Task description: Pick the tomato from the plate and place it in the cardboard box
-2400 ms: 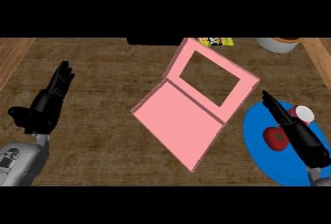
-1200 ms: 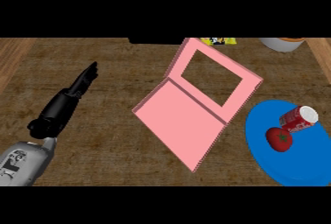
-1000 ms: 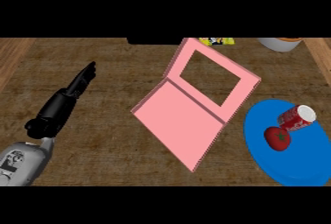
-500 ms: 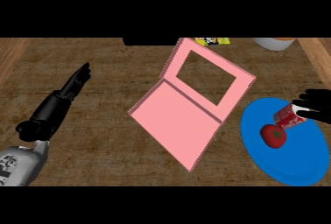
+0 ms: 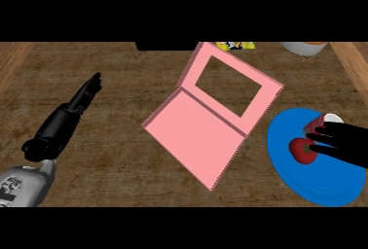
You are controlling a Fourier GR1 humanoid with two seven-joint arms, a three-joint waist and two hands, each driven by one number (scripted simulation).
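On the blue plate [image 5: 309, 182] at the right the tomato [image 5: 303, 150] lies beside a can [image 5: 321, 123], not yet grasped; the right hand [image 5: 351, 144] is spread over it, fingers straight. Closing round it is needed next, then carrying to the pink box [image 5: 212, 114]; the left hand [image 5: 82, 97] is held flat, apart

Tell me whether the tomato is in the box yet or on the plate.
On the plate. The tomato lies on the blue plate, right hand beside it; the pink box sits apart.

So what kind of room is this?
Probably a kitchen. There's a wooden counter with a blue plate holding a tomato and a can, and a bowl at the far edge.
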